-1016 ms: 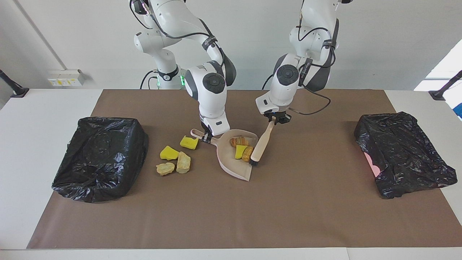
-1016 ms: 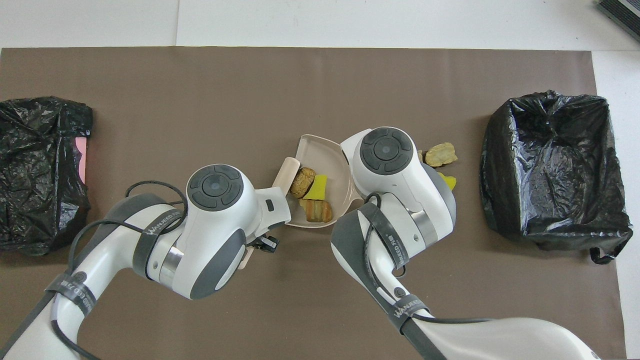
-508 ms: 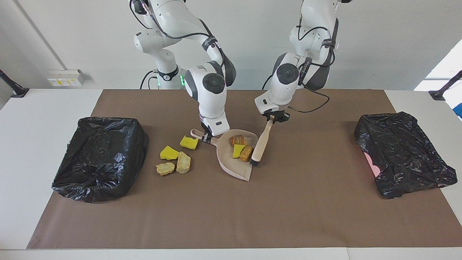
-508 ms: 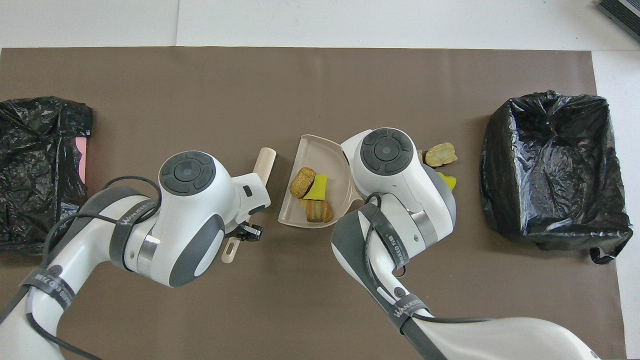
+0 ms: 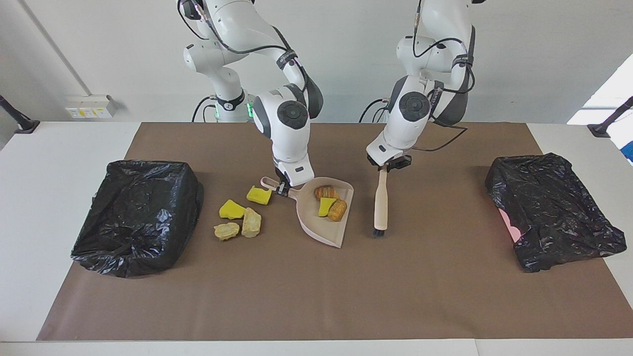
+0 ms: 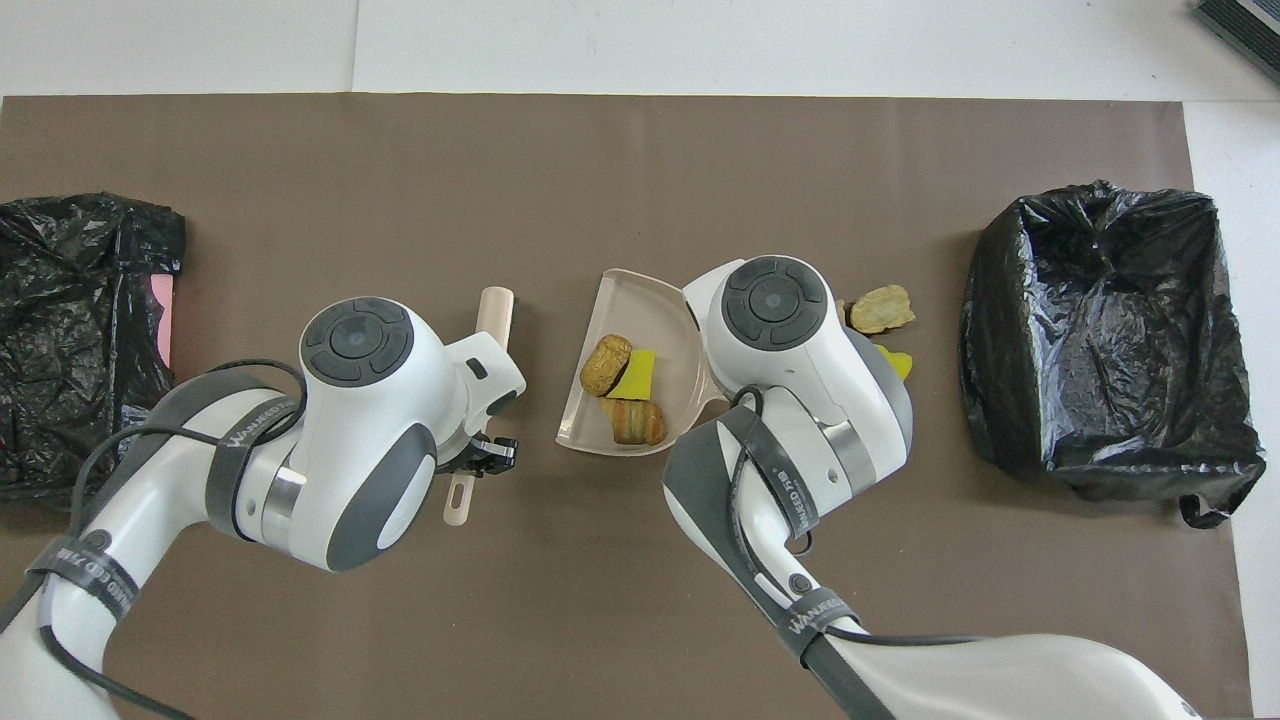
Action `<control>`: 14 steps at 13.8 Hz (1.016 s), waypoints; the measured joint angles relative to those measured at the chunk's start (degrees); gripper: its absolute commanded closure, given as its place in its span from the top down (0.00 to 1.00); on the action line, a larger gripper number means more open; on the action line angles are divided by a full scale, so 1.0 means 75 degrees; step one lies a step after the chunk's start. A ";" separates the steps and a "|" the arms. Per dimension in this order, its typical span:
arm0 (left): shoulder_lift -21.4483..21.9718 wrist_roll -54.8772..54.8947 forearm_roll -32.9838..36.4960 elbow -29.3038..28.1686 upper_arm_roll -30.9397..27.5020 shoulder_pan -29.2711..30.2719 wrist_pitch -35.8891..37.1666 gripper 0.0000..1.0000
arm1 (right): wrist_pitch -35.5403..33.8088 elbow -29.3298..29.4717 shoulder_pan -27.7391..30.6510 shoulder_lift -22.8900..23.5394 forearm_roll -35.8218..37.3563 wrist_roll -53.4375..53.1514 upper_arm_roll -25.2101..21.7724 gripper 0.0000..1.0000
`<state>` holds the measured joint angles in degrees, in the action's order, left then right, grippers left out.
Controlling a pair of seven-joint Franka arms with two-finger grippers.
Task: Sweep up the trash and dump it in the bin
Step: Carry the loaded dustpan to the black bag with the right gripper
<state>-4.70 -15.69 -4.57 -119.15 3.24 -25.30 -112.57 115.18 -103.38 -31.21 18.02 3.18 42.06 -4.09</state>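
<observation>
Three trash lumps (image 5: 329,200) lay in the dustpan (image 5: 316,225); four more (image 5: 241,213) sat on the table (image 5: 316,296) beside it, toward the right arm's end, near the black-lined bin (image 5: 136,215). Right gripper (image 5: 282,188) had its fingers clamped on the dustpan handle. Left gripper (image 5: 388,165) gripped the brush (image 5: 380,205), bristles down, clear of the pan. Roughly half swept; nothing dumped yet.
</observation>
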 measured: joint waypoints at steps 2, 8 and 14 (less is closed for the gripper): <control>0.0190 -0.0433 0.0000 -0.0443 0.0031 -0.0116 -0.0494 0.00 | 0.0000 0.0003 0.0053 -0.0008 0.0000 0.0000 -0.0014 0.00; 0.0758 -0.1480 0.0000 -0.1376 0.0079 -0.0497 -0.1063 0.00 | -0.0210 0.0258 0.1132 -0.0495 -0.0043 0.0176 -0.0033 0.00; 0.1323 -0.3592 -0.0169 -0.1874 0.0153 -0.2418 -0.1063 0.00 | -0.1455 0.0770 0.2552 -0.1552 -0.0255 0.1020 -0.0096 0.00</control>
<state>5.22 -42.63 -5.84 -133.20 4.39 -43.44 -120.55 104.27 -97.60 -12.07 6.38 1.27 49.71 -4.81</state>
